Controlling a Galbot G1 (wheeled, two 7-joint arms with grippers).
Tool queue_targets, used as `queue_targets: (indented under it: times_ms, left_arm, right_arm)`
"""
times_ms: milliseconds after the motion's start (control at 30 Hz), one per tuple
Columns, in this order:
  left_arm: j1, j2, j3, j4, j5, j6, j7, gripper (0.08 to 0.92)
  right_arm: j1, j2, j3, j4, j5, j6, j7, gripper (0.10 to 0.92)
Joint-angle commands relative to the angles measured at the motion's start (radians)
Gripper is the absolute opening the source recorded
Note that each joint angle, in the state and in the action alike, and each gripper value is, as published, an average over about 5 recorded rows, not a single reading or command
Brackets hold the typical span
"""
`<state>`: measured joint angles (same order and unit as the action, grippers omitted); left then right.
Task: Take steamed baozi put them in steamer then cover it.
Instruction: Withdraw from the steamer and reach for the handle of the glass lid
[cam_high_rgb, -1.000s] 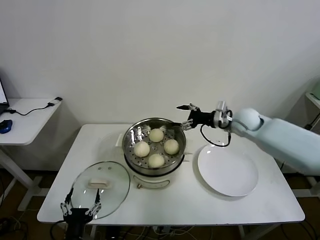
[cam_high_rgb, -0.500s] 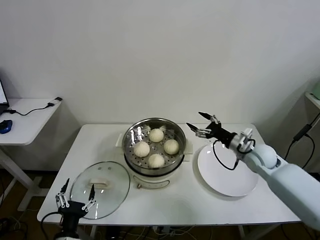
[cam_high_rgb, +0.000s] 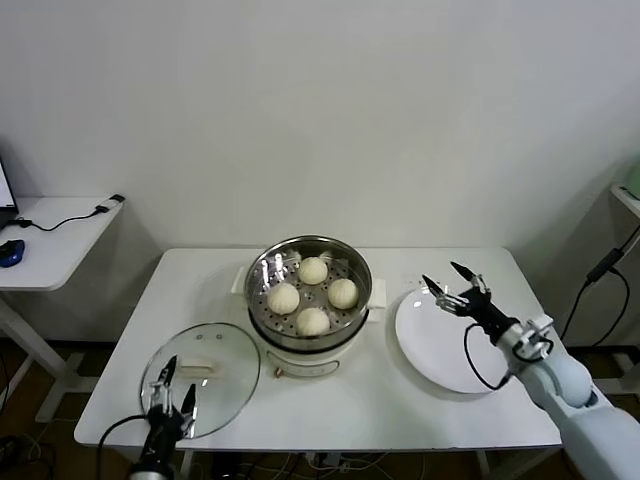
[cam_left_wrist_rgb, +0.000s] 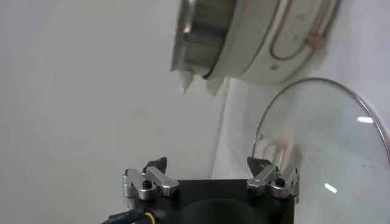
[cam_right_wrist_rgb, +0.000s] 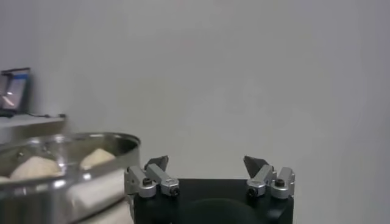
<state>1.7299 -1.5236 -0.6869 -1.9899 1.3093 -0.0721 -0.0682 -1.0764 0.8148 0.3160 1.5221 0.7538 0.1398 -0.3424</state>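
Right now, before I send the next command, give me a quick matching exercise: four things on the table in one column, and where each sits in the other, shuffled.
Things:
1. baozi
2. glass lid
3. white plate
4. right gripper

Places:
A. flat on the table, left of the steamer
B. open, above the plate's far edge
C. inside the steamer
D. empty, right of the steamer

Pairs: 1-C, 2-A, 3-D, 4-B

cream-white baozi (cam_high_rgb: 313, 294) – shiny steel steamer (cam_high_rgb: 259, 300) – white plate (cam_high_rgb: 450, 355).
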Motion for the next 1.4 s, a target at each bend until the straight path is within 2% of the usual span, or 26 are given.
queue_targets:
  times_ms: [33, 233, 433, 1067, 1167, 1400]
  left_arm:
    - [-0.150, 0.003, 0.034, 0.205, 0.246, 0.013, -0.107, 0.823]
    - [-0.215, 0.005, 0.026, 0.295, 0.242, 0.013, -0.103, 0.823]
    - [-0.274, 0.006, 0.013, 0.363, 0.234, 0.011, -0.142, 0.823]
    - [-0.357, 0.009, -0.007, 0.456, 0.291, 0.001, -0.213, 0.823]
    - [-0.356, 0.010, -0.009, 0.462, 0.296, -0.004, -0.209, 0.787]
    - [-0.351, 0.010, -0.006, 0.461, 0.279, -0.005, -0.204, 0.593]
  right_arm:
    - [-0.182, 0.059, 0.188, -0.018, -0.083, 0.011, -0.009, 0.823]
    - [-0.187, 0.067, 0.197, -0.021, -0.100, 0.013, -0.007, 0.823]
    - [-0.189, 0.076, 0.202, -0.025, -0.113, 0.014, -0.006, 0.823]
    - [-0.184, 0.111, 0.200, -0.065, -0.151, 0.030, -0.014, 0.823]
    - [-0.185, 0.114, 0.200, -0.069, -0.154, 0.033, -0.018, 0.823]
    - [-0.185, 0.120, 0.205, -0.083, -0.164, 0.039, -0.027, 0.823]
